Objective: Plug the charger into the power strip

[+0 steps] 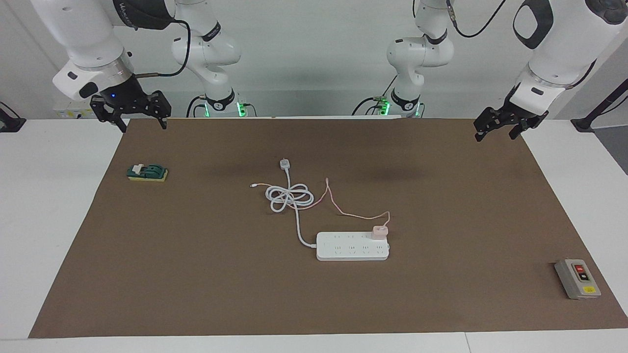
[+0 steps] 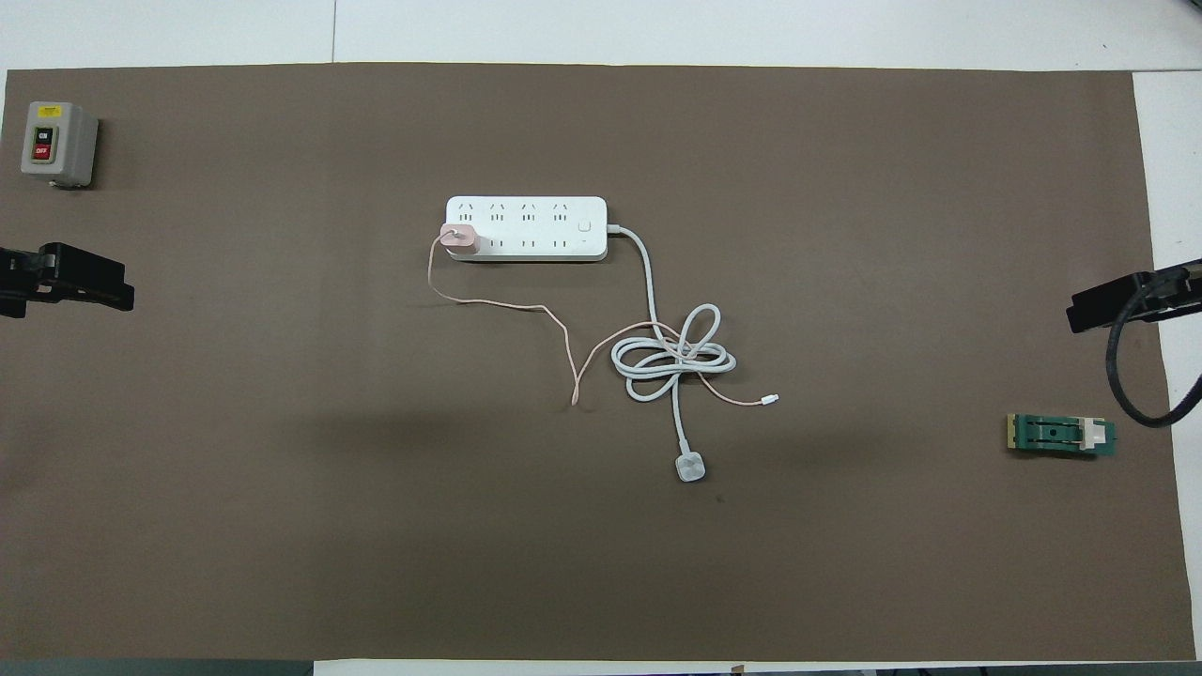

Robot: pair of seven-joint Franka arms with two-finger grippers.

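Observation:
The white power strip (image 1: 343, 252) lies flat in the middle of the brown mat and also shows in the overhead view (image 2: 535, 225). The pale-pink charger (image 1: 379, 231) sits on the strip's row of sockets nearer to the robots, at the end toward the left arm, and also shows in the overhead view (image 2: 459, 238). Its thin pink cable (image 1: 358, 215) trails toward the robots. My left gripper (image 1: 496, 131) hangs open and empty over the middle of the mat's edge at the left arm's end. My right gripper (image 1: 141, 121) hangs open and empty over the middle of the edge at the right arm's end.
The strip's thick white cord coils nearer to the robots and ends in a small white plug (image 1: 285, 164). A grey button box (image 1: 577, 278) lies at the left arm's end. A small green and yellow part (image 1: 147, 172) lies at the right arm's end.

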